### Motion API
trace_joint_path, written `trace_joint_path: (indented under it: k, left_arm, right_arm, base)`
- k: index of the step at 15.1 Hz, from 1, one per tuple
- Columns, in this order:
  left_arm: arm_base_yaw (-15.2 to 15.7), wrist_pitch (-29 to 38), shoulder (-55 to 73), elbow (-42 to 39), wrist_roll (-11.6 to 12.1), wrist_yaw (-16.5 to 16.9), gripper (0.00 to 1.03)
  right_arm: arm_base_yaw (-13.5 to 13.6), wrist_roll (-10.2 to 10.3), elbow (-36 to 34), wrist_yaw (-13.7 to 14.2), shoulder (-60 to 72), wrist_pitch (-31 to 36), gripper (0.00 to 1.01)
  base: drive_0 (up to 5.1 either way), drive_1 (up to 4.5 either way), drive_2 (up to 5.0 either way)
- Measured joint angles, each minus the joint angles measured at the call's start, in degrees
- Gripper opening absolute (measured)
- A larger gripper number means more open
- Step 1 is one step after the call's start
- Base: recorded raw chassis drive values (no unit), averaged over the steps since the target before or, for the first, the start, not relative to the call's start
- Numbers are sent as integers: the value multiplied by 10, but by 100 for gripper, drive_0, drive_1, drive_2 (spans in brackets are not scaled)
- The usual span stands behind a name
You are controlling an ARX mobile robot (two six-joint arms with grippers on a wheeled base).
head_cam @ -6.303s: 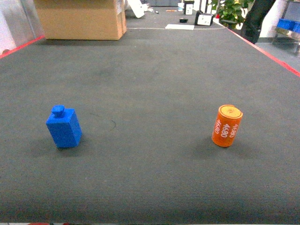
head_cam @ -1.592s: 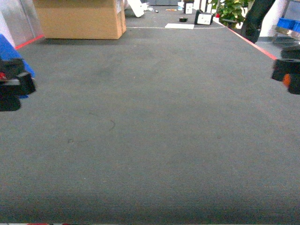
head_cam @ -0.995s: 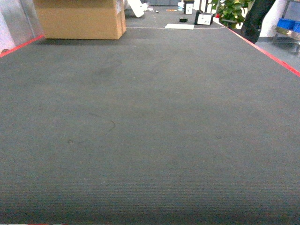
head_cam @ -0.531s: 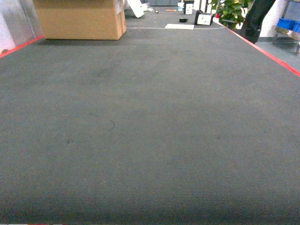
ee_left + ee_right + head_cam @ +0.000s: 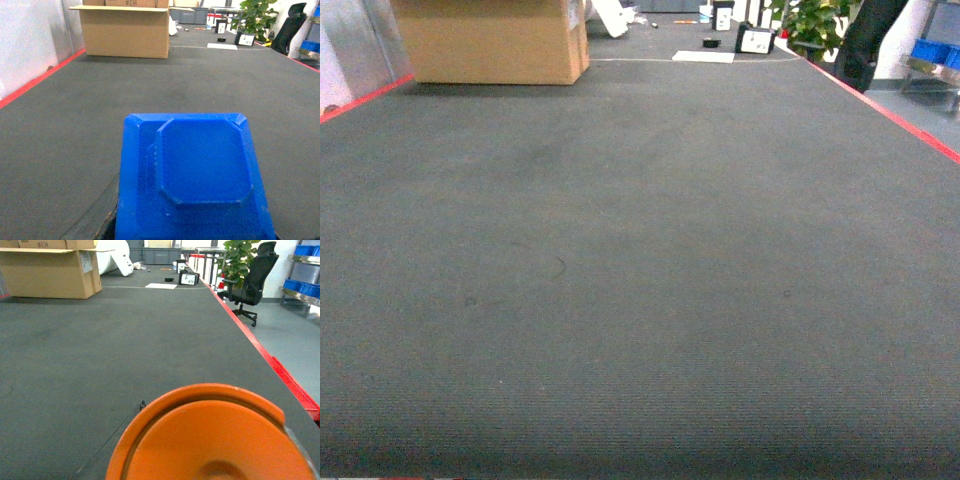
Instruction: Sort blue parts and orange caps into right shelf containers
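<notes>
Head view: dark table (image 5: pixel 640 300) bare from near edge to far end; cardboard box (image 5: pixel 490 40) at 11 o'clock in back, plant (image 5: pixel 810 20) at 1 o'clock. Vs. a few sec ago: blue part and orange cap gone from the mat, both arms since drawn out of head view too. Means pick-up likely done for both; carry to the shelf crates judged next. Left wrist view: blue part (image 5: pixel 192 175) fills lower centre, 6 o'clock, hard up against the lens, flat octagonal face toward cam, mat beyond it. Left gripper itself barely visible; cannot tell how far apart the fingers are, but clamped on the part and carrying it. Right wrist view: orange cap (image 5: pixel 215 440) fills bottom, 6 o'clock, round rim toward cam, again right at the lens. Right gripper barely visible too; clamped on the cap, carrying it. Blue crates (image 5: pixel 305 287) on steel shelf (image 5: pixel 300 297) at approx 2 o'clock in right wrist view, well apart, past red table edge and grey floor; office chair (image 5: pixel 250 285) between.
</notes>
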Motion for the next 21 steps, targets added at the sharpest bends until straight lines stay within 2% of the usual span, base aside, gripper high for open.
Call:
trace_joint_path:
  k: [1, 2, 9, 10, 11, 12, 13, 21]
  left_arm:
    - [0, 18, -8, -14, 0, 0, 44]
    - [0, 5, -17, -13, 0, -1, 44]
    - [0, -64, -88, -13, 0, 0, 44]
    - [0, -140, -138, -12, 0, 1, 44]
    - [1, -170, -168, -12, 0, 0, 44]
    - [0, -151, -178, -12, 0, 0, 44]
    - [0, -158, -179, -11, 0, -2, 44]
    - [1, -163, -179, -13, 0, 0, 44]
  right_arm:
    - [0, 0, -2, 0, -10, -9, 44]
    - [0, 0, -15, 0, -15, 14, 44]
    - [0, 0, -15, 0, -91, -65, 44]
    - [0, 0, -15, 0, -98, -75, 44]
    - [0, 0, -15, 0, -129, -121, 44]
    - [0, 0, -15, 0, -172, -176, 44]
    - [0, 0, -15, -1, -192, -162, 44]
    - [0, 0, -15, 0, -192, -172, 44]
  base:
    - [0, 0, 0]
    - [0, 0, 0]
    - [0, 0, 0]
    - [0, 0, 0]
    - [0, 0, 0]
    - [0, 0, 0]
    - [0, 0, 0]
    - [0, 0, 0]
